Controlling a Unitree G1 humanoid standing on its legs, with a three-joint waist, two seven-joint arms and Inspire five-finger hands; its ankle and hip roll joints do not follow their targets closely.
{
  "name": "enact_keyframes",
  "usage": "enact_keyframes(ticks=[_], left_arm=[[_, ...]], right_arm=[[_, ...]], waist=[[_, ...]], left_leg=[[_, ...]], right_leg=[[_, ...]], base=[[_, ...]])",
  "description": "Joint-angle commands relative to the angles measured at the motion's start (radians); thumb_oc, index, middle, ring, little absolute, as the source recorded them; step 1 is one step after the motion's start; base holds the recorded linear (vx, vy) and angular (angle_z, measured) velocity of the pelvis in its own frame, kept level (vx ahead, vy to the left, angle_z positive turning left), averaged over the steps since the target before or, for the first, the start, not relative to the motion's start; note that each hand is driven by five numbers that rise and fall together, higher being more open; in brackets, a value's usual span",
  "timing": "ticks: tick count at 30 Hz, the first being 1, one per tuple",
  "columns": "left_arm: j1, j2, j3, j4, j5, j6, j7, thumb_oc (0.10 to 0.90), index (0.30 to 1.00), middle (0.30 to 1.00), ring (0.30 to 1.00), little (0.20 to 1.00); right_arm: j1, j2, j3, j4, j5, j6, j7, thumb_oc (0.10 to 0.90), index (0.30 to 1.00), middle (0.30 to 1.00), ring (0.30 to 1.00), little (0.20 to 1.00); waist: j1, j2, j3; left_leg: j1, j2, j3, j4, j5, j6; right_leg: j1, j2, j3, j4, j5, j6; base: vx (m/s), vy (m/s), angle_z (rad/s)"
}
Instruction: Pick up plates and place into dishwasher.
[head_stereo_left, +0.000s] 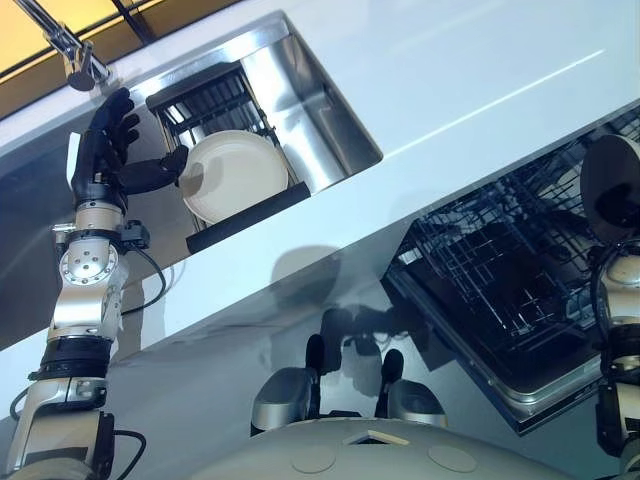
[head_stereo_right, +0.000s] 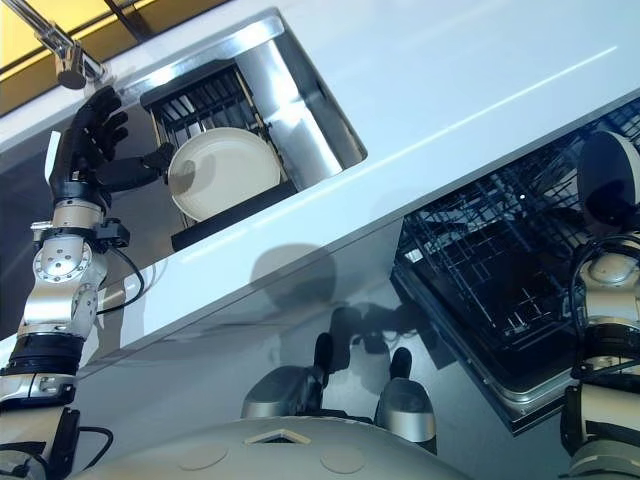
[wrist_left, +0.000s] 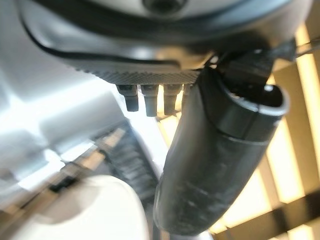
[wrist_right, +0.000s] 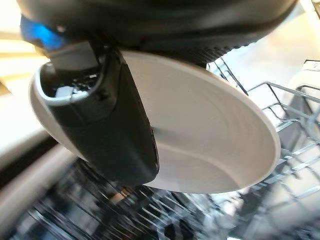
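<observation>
Sink (head_stereo_left: 330, 120) set in a white counter (head_stereo_left: 480, 70), seen from above, with a dark rack (head_stereo_left: 215, 100) inside it. A cream plate (head_stereo_left: 235, 175) lies flat in that rack. The left hand (head_stereo_left: 115, 150) is raised over the sink, fingers spread and straight, its thumb reaching out towards the plate's rim; it grips nothing. A tap (head_stereo_left: 75, 55) stands just beyond the hand. Lower right, a dishwasher (head_stereo_left: 500, 270) is open, its black wire basket (head_stereo_right: 490, 260) pulled out. The right hand (wrist_right: 107, 135) hangs over that basket, clasping a second plate (wrist_right: 210, 150), thumb pressed across its face. In the eye views this plate (head_stereo_left: 610, 185) shows as a dark disc at the right edge.
</observation>
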Motion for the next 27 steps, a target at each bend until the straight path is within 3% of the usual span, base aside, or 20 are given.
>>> enact_keyframes(ticks=[1, 3, 5, 8, 15, 16, 17, 27], left_arm=[[-0.09, 0.121, 0.083, -0.021, -0.051, -0.14, 0.086, 0.8, 0.9, 0.9, 0.9, 0.9], [-0.109, 0.132, 0.082, -0.005, -0.091, -0.153, 0.104, 0.8, 0.9, 0.9, 0.9, 0.9], [-0.132, 0.142, 0.083, 0.0, -0.118, -0.169, 0.124, 0.8, 0.9, 0.9, 0.9, 0.9], [-0.149, 0.17, 0.089, 0.01, -0.144, -0.183, 0.121, 0.8, 0.9, 0.9, 0.9, 0.9], [-0.167, 0.208, 0.083, 0.019, -0.169, -0.206, 0.108, 0.8, 0.9, 0.9, 0.9, 0.9], [-0.169, 0.208, 0.083, 0.015, -0.171, -0.207, 0.11, 0.8, 0.9, 0.9, 0.9, 0.9], [-0.169, 0.209, 0.081, 0.011, -0.162, -0.207, 0.113, 0.8, 0.9, 0.9, 0.9, 0.9], [-0.165, 0.213, 0.078, -0.019, -0.154, -0.205, 0.111, 0.8, 0.9, 0.9, 0.9, 0.9]], right_arm=[[-0.181, -0.202, 0.084, -0.063, -0.009, -0.07, 0.001, 0.1, 0.3, 0.3, 0.3, 0.2], [-0.22, -0.21, 0.118, -0.04, -0.007, -0.044, 0.036, 0.1, 0.3, 0.3, 0.3, 0.2], [-0.262, -0.207, 0.168, -0.009, 0.034, -0.008, 0.137, 0.1, 0.3, 0.3, 0.3, 0.2], [-0.291, -0.215, 0.221, 0.036, -0.003, 0.037, 0.228, 0.1, 0.3, 0.3, 0.3, 0.2], [-0.33, -0.225, 0.283, 0.114, -0.039, 0.083, 0.282, 0.1, 0.3, 0.3, 0.3, 0.2], [-0.331, -0.221, 0.284, 0.123, -0.042, 0.089, 0.282, 0.295, 0.467, 0.467, 0.467, 0.395], [-0.332, -0.216, 0.285, 0.133, -0.037, 0.095, 0.279, 0.8, 0.9, 0.9, 0.9, 0.9], [-0.328, -0.185, 0.292, 0.147, -0.045, 0.092, 0.278, 0.8, 0.9, 0.9, 0.9, 0.9]], waist=[[0.014, 0.007, -0.027], [0.015, 0.018, -0.003], [0.02, 0.029, 0.032], [0.027, 0.028, 0.06], [0.038, 0.015, 0.094], [0.039, 0.012, 0.097], [0.041, 0.01, 0.098], [0.045, -0.017, 0.1]], left_leg=[[-0.069, -0.031, 0.027, 0.075, -0.073, -0.034], [-0.097, -0.032, 0.026, 0.087, -0.071, -0.034], [-0.139, -0.031, 0.023, 0.105, -0.064, -0.032], [-0.18, -0.031, 0.026, 0.12, -0.055, -0.027], [-0.234, -0.031, 0.03, 0.149, -0.05, -0.013], [-0.238, -0.031, 0.031, 0.15, -0.049, -0.011], [-0.24, -0.031, 0.031, 0.15, -0.048, -0.01], [-0.238, -0.031, 0.044, 0.151, -0.045, -0.003]], right_leg=[[-0.164, 0.042, -0.01, 0.391, -0.302, -0.084], [-0.199, 0.038, -0.006, 0.415, -0.307, -0.087], [-0.258, 0.034, -0.001, 0.46, -0.309, -0.091], [-0.308, 0.034, 0.003, 0.497, -0.307, -0.095], [-0.367, 0.038, 0.013, 0.529, -0.291, -0.094], [-0.371, 0.04, 0.015, 0.53, -0.289, -0.094], [-0.373, 0.041, 0.016, 0.53, -0.287, -0.093], [-0.349, 0.053, 0.032, 0.475, -0.249, -0.078]], base=[[-0.12, -0.011, 0.01], [-0.15, -0.01, -0.04], [-0.19, -0.029, 0.0], [-0.13, -0.058, 0.05], [-0.07, -0.04, 0.01], [-0.06, -0.024, -0.02], [-0.06, -0.018, -0.06], [-0.02, 0.007, -0.03]])
